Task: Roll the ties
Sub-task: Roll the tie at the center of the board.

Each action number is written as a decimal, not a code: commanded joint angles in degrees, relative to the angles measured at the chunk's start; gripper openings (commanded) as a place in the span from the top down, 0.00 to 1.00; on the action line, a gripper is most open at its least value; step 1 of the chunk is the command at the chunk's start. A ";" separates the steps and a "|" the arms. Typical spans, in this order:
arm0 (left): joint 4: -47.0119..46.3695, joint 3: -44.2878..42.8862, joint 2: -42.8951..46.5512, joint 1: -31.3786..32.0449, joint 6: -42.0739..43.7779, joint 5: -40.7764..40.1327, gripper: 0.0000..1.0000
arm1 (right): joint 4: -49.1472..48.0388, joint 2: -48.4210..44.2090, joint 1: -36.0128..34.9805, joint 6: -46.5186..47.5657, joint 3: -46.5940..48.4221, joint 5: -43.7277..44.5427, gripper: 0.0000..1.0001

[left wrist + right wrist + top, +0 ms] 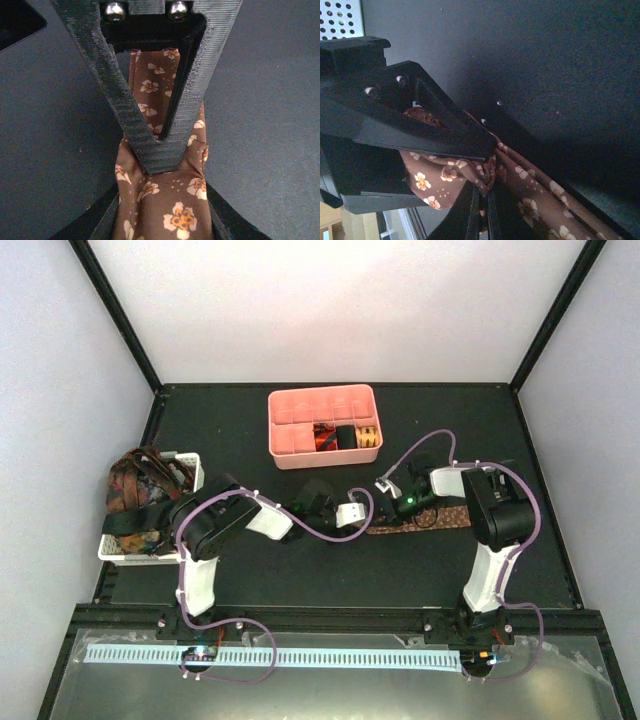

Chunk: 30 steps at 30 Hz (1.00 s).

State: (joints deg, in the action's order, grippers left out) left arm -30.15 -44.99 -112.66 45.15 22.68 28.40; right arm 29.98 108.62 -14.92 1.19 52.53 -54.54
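The brown floral-print fabric necktie [430, 521] lies as a short strip on the dark worktop [300, 570], in front of the pink compartmented plastic tray [295, 440] and stretched between the two claws. The left claw [159, 159] has its fingers drawn into a narrow V. The tips meet on the cloth, which puckers around them, so it reads as a pinch on one end of the necktie. The right claw [487, 170] is closed tight, with a bunched fold of the same necktie caught at its tips. The step in hand looks like starting the roll. To do it well, the pinched end should probably be turned over onto itself in small, even wraps while the other claw holds the strip taut and straight (slack would let the coil skew into a cone). The edges should line up from wrap to wrap, and the grip should be light enough not to drag the cloth sideways. More ties [140, 485] sit heaped in the white slotted plastic basket [135, 552] at the left, well apart.
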 commanded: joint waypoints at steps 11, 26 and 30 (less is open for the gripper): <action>-3.12 5.01 2.32 -1.93 -3.45 3.46 0.32 | -1.07 3.24 1.82 -0.21 -0.90 5.00 0.98; -12.76 3.10 -3.94 -2.52 -9.72 8.84 0.52 | -1.31 3.04 1.82 -0.23 -1.47 6.39 0.98; -3.53 1.43 -2.74 -1.74 -4.42 3.20 0.61 | 0.10 1.87 1.99 0.87 -0.55 5.59 0.95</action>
State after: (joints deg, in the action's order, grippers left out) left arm -40.69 -41.30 -114.91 42.50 14.52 34.63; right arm 29.39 109.97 -13.04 0.99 52.07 -54.94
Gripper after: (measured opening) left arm 0.427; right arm 0.051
